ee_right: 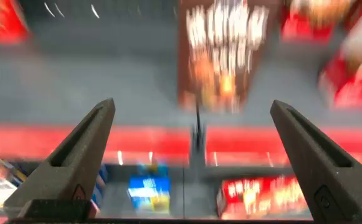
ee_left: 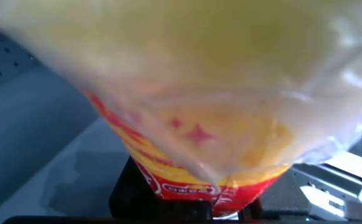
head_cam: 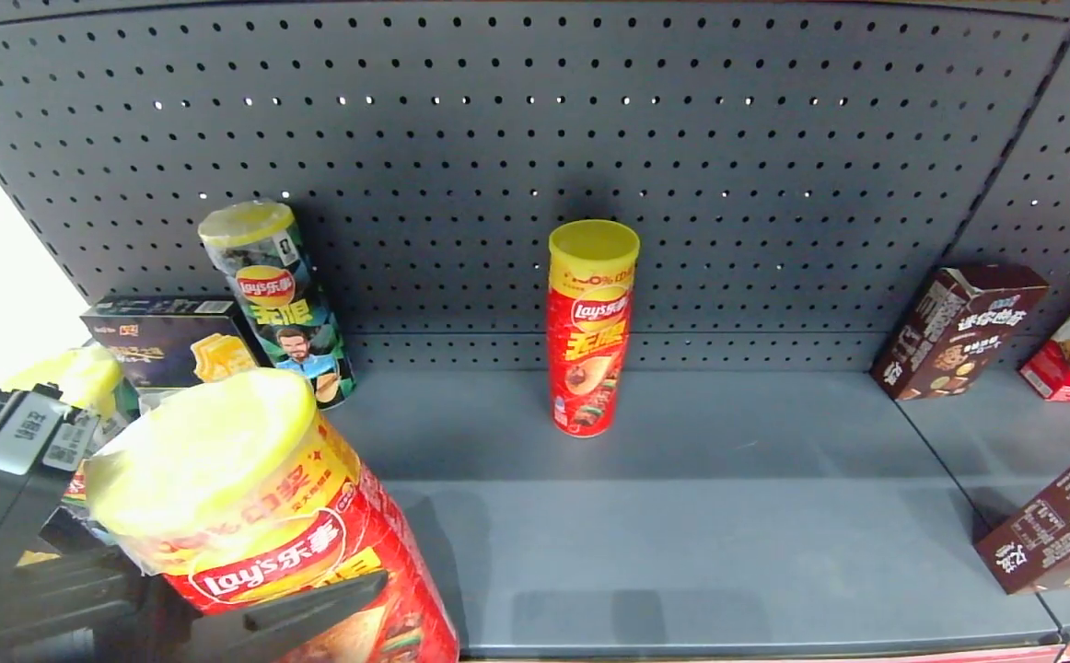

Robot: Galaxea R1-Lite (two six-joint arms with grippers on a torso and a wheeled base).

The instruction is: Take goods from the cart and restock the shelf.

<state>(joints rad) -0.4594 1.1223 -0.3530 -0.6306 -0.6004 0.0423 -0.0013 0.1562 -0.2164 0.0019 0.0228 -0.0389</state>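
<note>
The left tool (head_cam: 222, 599) grips a red can (head_cam: 250, 497), its long axis tilted, yellow lid up and nearest the camera, at the shelf's (head_cam: 728, 552) front edge. The right tool (ee_right: 192, 109) gapes wide, empty. Beyond the left tool a dark can (head_cam: 277, 295) stands tilted by the pegboard (head_cam: 590, 110); farther right a second red can (head_cam: 590, 331) stands upright, lid up.

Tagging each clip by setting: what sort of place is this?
Probably a shop aisle: a grey shelf with a pegboard back, a red chip can standing on it, snack boxes at the right.
</note>
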